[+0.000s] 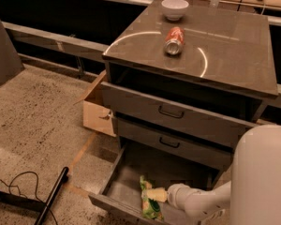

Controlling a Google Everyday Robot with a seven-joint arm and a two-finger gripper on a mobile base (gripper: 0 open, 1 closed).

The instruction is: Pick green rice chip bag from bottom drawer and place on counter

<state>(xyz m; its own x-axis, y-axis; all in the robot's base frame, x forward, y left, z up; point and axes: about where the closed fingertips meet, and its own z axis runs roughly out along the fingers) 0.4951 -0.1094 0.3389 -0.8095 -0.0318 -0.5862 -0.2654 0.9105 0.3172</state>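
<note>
The green rice chip bag (150,205) lies on the floor of the open bottom drawer (126,184), near its front edge, with its long side pointing front to back. My gripper (157,194), cream-coloured at the end of my white arm, reaches in from the right and sits against the bag's upper right side. The counter (234,46) is the glossy top of the cabinet, marked with a white arc.
An orange-red soda can (174,40) lies on its side on the counter, with a white bowl (174,7) behind it. The top drawer is partly open; the middle one is closed. A cardboard box (96,111) stands left of the cabinet. A black pole (51,196) and a cable lie on the floor.
</note>
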